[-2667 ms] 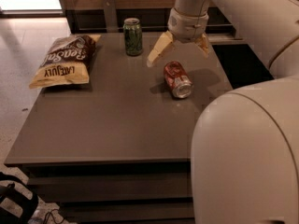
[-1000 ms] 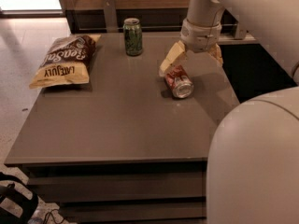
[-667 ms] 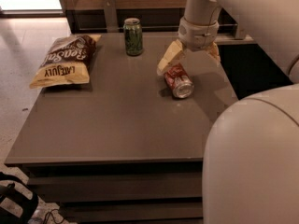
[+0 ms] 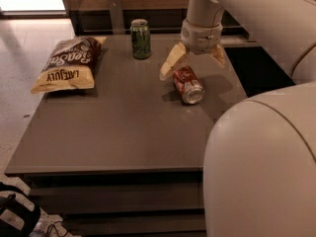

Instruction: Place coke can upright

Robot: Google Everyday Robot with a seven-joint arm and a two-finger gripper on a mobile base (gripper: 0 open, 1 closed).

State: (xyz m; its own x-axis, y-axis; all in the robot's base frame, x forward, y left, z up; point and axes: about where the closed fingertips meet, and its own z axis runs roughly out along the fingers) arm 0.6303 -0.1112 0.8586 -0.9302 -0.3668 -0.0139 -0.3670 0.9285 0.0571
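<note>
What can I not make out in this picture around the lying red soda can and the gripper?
- Camera view: the far end of the small red aluminium coke can faces away, below the open two-finger gripper. Whether they touch cannot be told.
- The flat grey table has its right front corner hidden by the white robot arm.
- The lettering on the upright green can is blurred.

- Gripper (image 4: 192,69): two pale yellowish, wedge-shaped fingers (image 4: 170,63), set wide apart, just above the coke can (image 4: 187,84).
- Directly above the jaws: a round off-white wrist collar (image 4: 200,34) with a dark seam.
- Higher up: a smooth cream arm (image 4: 256,9).
- Well in front of the jaws, nearest me: a big rounded cream shell (image 4: 261,167).
</note>
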